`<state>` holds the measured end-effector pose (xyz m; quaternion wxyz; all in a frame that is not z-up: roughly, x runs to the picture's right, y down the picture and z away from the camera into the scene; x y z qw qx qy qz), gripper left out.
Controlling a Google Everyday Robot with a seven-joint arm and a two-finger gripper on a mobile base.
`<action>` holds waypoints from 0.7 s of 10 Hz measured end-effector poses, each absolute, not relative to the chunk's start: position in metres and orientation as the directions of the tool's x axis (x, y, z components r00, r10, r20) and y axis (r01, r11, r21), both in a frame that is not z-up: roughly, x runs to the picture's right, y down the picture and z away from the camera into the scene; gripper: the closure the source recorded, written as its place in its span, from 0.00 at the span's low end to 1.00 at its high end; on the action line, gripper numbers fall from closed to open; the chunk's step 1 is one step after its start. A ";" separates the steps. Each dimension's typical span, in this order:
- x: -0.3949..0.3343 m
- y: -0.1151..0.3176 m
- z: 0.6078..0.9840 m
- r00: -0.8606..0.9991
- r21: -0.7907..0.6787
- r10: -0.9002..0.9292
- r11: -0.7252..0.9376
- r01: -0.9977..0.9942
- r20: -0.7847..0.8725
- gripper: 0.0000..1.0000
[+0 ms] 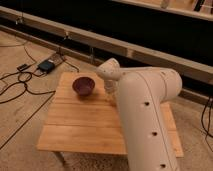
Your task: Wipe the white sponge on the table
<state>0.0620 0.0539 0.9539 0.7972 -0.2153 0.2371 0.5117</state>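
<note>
A small wooden table [85,125] stands on a brown floor [20,130]. Its top is made of light planks that run from side to side.

A big white robot arm [145,110] comes up from the bottom right. It is thick and round, with small dark dots on it. It bends over the right half of the table and reaches toward the far edge. The arm hides much of that side of the table.

The gripper [111,94] is at the end of the arm. It points down at the table top, near the far edge. It hangs under the round white wrist and is partly hidden by the arm. I cannot tell if it is gripping something or has let go.

A purple bowl [84,86] sits on the table, just to the left of the gripper. The bowl stands upright and looks dark inside.

I cannot see the white sponge. The arm covers the spot under and behind the gripper.

Black cables [20,80] lie on the floor to the left of the table. A small dark box [46,65] sits near the far left corner of the table. A long pale ledge [150,50] runs along the dark wall behind.
</note>
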 end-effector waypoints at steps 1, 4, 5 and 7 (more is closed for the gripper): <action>0.061 0.053 0.953 0.365 -0.101 0.713 0.385 -0.917 -0.599 0.35; 0.058 0.050 0.950 0.367 -0.100 0.714 0.387 -0.917 -0.597 0.35; 0.059 0.046 0.949 0.366 -0.096 0.717 0.388 -0.916 -0.594 0.35; 0.064 0.042 0.948 0.361 -0.081 0.721 0.392 -0.916 -0.592 0.35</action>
